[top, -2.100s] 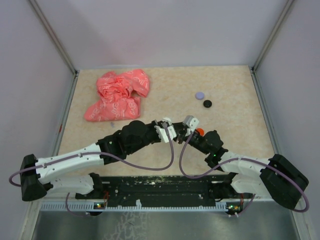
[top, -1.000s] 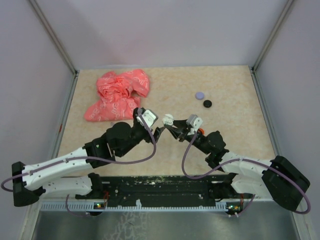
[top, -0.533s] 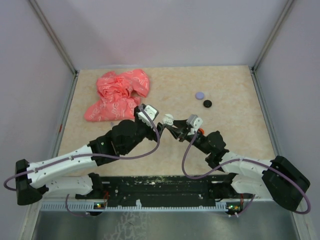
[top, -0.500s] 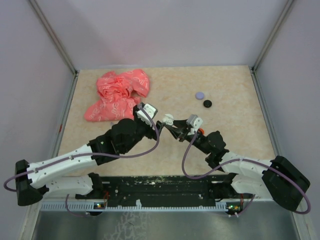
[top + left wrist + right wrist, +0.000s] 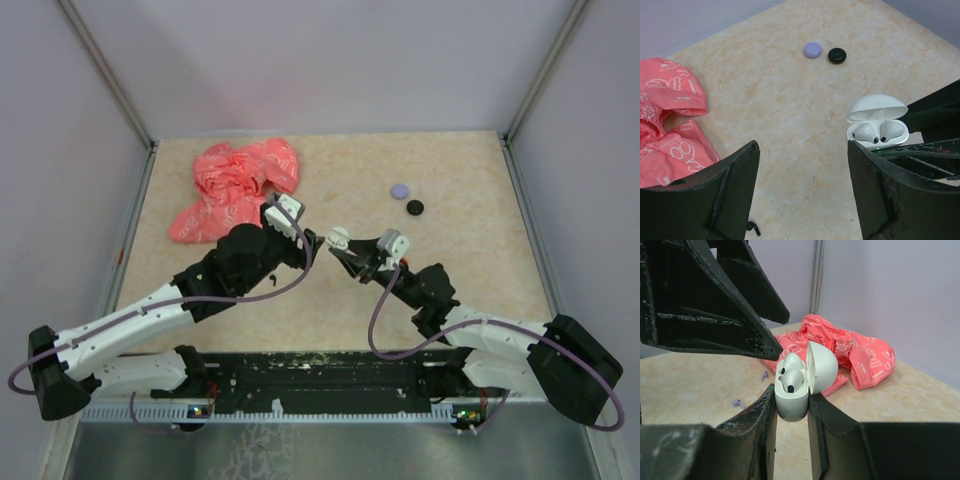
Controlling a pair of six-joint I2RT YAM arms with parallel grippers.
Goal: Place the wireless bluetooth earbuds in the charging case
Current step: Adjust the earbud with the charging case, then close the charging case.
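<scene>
Right gripper (image 5: 791, 399) clamped on the case (image 5: 877, 107), one finger on each side of its body, holding it clear above the middle of the worktop (image 5: 450, 160); lid swung open. Two white buds (image 5: 866, 132) sit side by side in the wells; I see no free well.

Left gripper (image 5: 802, 145) spread wide, nothing between its fingers; it hangs just left of the case, near it but apart.

Key relation: the case lies ahead and to the right of my left gripper, just off its right finger; its long axis runs across the left wrist view; mouth turned toward the left gripper, lid standing behind it on the side toward the discs. The left arm is the only free one, and the nearer.

Two purple buds (image 5: 737, 402) lie loose on the worktop at the near side of the cloth (image 5: 235, 190), on the left half; left arm nearer to those too. Cloth sits toward the far-left corner; purple disc (image 5: 813, 49) and black disc (image 5: 837, 55) lie just beside each other toward the far-right, well apart from the case.

Judgement: with both wells full, the next move is probably pressing the lid down; the right fingers flank the body, so I would come in from the lid side; the risk is knocking the case askew in its grip.
</scene>
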